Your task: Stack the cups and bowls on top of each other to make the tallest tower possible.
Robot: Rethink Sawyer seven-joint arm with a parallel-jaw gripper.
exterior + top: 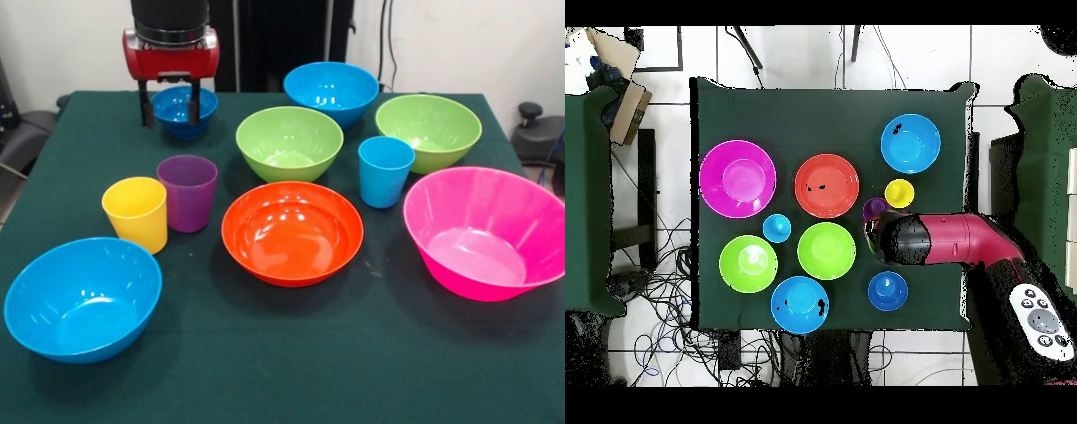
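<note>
1. Gripper [168, 104] hangs over the purple cup, in front of the small dark blue bowl [185, 110] at the table's [282, 371] 11 o'clock corner in the front view; fingers apart, clear of the bowl's rim.
2. Orange bowl [292, 232] at centre; yellow cup [136, 213] and purple cup [187, 192] touching, at its 9 o'clock.
3. Nothing stacked yet.

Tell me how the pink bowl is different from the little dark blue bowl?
The pink bowl is the biggest on the table; the dark blue bowl is the smallest bowl. The pink bowl sits alone on one side near the front, far from the gripper, while the dark blue bowl sits at the back on the other side, with the gripper in front of it. Both are round, shiny, empty and upright.
</note>
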